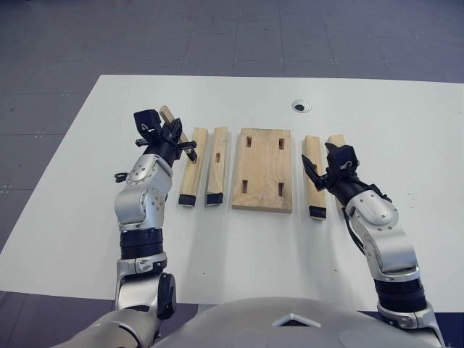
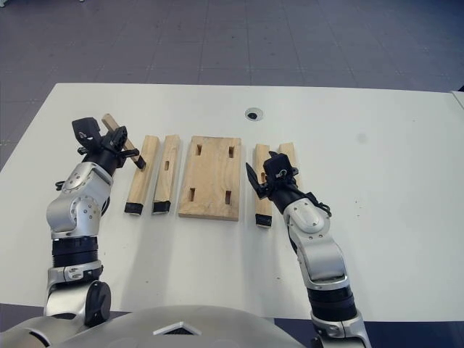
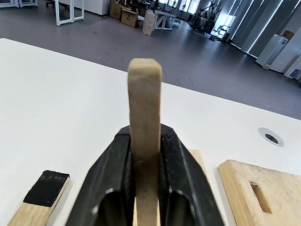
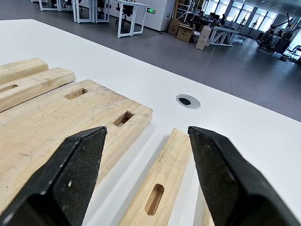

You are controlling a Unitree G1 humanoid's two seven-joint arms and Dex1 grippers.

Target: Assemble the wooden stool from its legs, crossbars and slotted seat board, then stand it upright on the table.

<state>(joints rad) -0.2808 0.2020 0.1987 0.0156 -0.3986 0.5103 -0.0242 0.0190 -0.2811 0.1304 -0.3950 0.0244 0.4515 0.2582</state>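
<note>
Assembly barely begun: left tool [image 1: 172,136] clamps a crossbar [image 1: 167,114], right tool [image 4: 146,135] gapes wide above a leg [image 1: 314,177]; board [image 1: 262,169] and legs [image 1: 194,165] lie unjoined.

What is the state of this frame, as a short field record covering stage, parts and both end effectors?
stage: nothing joined yet; parts lie flat on the table
centre: seat board, four slots facing up
left side: left legs, two side by side, black caps toward the robot
right side: right legs, two beside the board
left arm: left end effector shut on a wooden bar, at the far left
right arm: right end effector open, above the inner right leg
</note>
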